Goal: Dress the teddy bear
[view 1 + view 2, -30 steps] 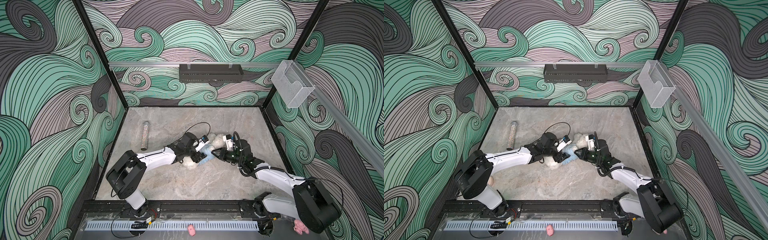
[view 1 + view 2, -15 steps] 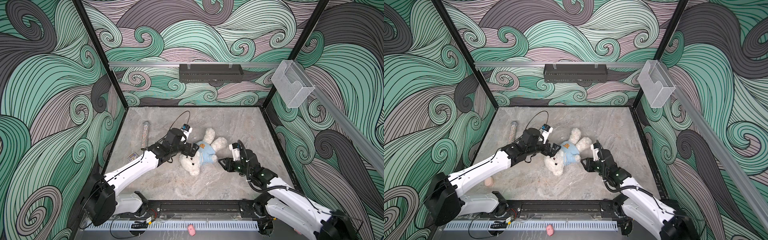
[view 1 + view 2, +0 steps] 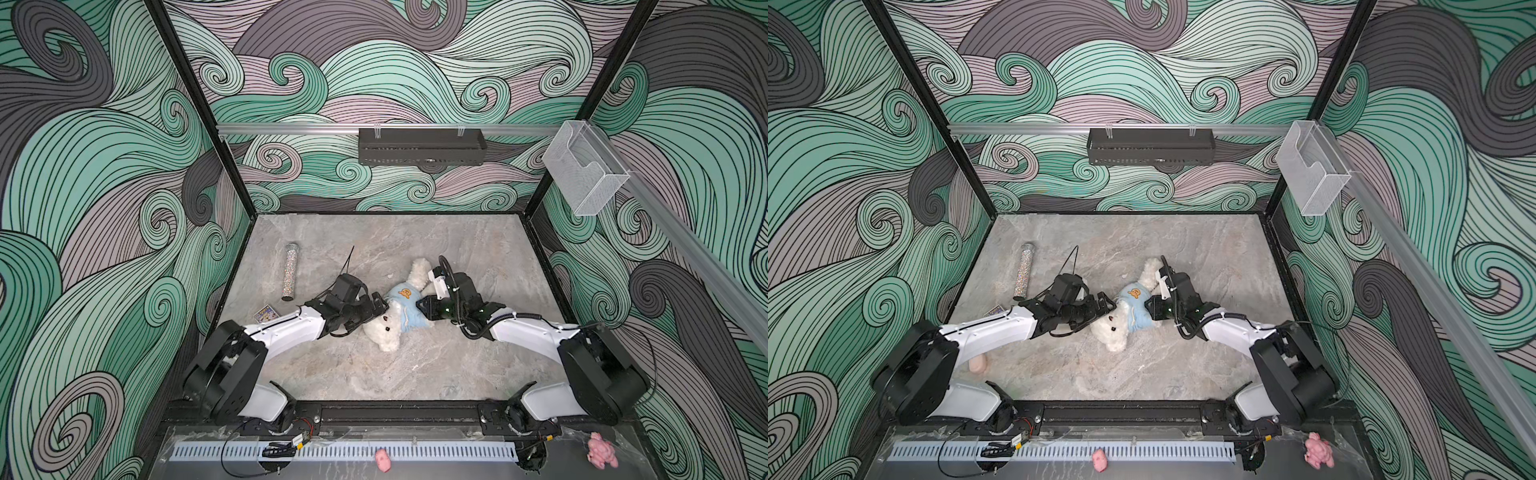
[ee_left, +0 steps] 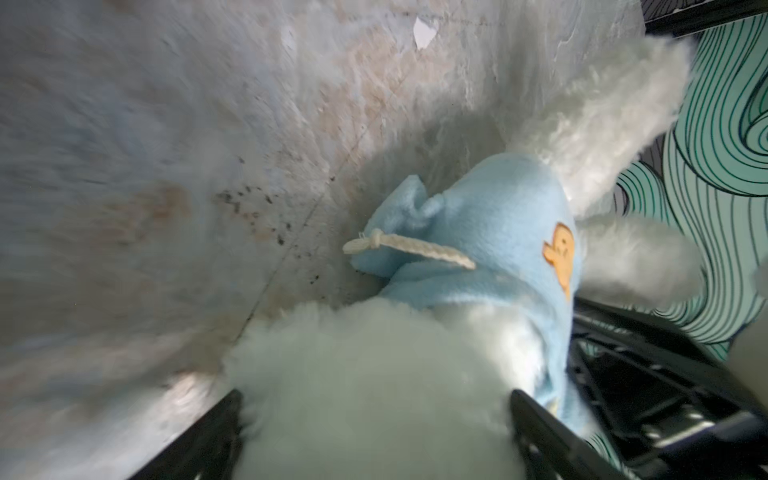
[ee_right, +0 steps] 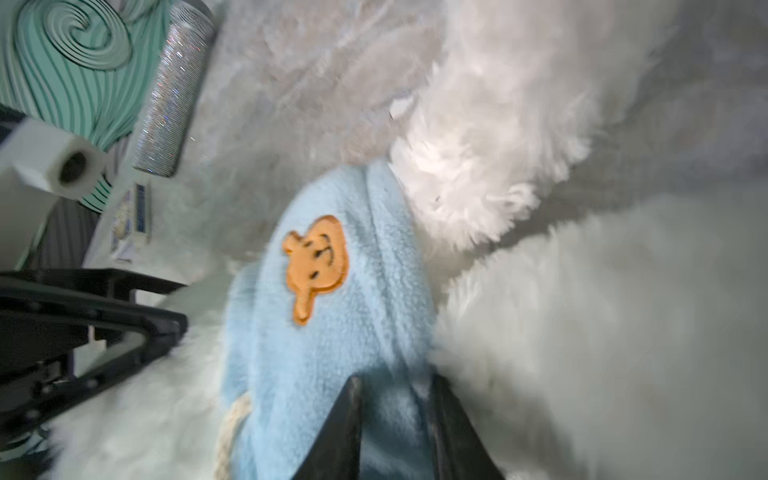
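Observation:
The teddy bear (image 3: 384, 332) (image 3: 1113, 332) lies on the marble table (image 3: 374, 374), head toward the front, legs (image 4: 602, 124) (image 5: 478, 145) toward the back. It wears a light blue hoodie (image 3: 405, 309) (image 3: 1133, 309) (image 4: 498, 216) (image 5: 332, 332) with an orange bear patch. My left gripper (image 3: 376, 311) (image 3: 1102, 311) (image 4: 376, 399) is open wide, its fingers on either side of the bear's head. From the other side, my right gripper (image 3: 420, 309) (image 3: 1148, 309) (image 5: 395, 380) is closing on the hoodie's lower edge, with blue fabric between its narrow jaws.
A glittery silver tube (image 3: 290, 272) (image 5: 174, 91) lies at the back left, and a small printed card (image 3: 266, 312) in front of it. A peach lump (image 3: 978, 363) sits by the left arm. Two pink plush toys (image 3: 382, 459) (image 3: 600, 449) lie outside the front rail.
Half a second ago both grippers stood off from the bear. Now the left one has come around its head and the right one has closed in on the hoodie's edge.

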You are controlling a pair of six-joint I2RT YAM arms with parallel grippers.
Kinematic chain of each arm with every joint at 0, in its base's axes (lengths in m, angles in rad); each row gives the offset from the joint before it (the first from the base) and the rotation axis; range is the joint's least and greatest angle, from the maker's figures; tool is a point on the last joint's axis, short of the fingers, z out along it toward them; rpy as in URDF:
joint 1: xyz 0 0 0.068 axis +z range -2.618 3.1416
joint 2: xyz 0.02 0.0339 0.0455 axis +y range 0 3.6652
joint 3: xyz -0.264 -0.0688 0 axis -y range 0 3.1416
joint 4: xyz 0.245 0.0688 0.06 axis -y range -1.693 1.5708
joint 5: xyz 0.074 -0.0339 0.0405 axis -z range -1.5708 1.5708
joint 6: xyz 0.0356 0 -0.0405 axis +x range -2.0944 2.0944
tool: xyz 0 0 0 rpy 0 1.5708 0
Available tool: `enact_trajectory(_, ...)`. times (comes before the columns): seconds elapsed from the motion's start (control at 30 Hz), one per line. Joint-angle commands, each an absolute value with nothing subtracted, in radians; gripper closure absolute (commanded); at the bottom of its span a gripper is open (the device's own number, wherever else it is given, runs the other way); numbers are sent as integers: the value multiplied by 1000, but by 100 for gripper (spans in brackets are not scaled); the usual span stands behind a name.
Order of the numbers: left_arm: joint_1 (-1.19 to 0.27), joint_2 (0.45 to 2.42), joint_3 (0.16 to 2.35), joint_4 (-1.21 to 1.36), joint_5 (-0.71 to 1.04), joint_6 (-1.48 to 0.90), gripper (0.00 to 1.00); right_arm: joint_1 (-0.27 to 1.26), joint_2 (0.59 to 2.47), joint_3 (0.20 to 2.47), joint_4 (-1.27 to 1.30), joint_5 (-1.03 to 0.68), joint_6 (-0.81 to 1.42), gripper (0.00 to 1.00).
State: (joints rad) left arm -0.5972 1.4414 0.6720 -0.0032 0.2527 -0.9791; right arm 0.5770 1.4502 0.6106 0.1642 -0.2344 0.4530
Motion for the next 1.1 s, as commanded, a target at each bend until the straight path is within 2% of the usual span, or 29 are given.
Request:
enact_trajectory(0.0,-616,1512,654,177,368,-1089,2,609,1484,527,264,-229,498,75)
enact_trajectory(0.1,-633,1540,671,233,377,-1078,14,639,1514,488,298,-193,518,76)
enact_trajectory(0.23,-635,1537,723,219,378,-974,46,640,1459,508,244,-164,484,73)
enact_trajectory(0.33,-635,1503,769,148,337,-770,67,637,1351,562,129,-140,399,61)
enact_trajectory(0.43,-639,1443,808,71,265,-455,80,635,1213,627,-18,-127,294,52)
enact_trajectory(0.47,-638,1429,815,52,225,-337,84,633,1168,654,-65,-125,252,43)
enact_trajectory(0.57,-640,1361,808,58,144,-83,92,629,1078,759,-191,-121,156,31)
enact_trajectory(0.7,-641,1303,733,205,122,134,96,617,1082,898,-296,-156,47,23)
enact_trajectory(0.93,-643,1278,684,292,134,259,96,477,1161,886,-225,-461,24,19)
enact_trajectory(1.07,-643,1267,649,340,135,276,96,462,1182,820,-183,-494,34,19)
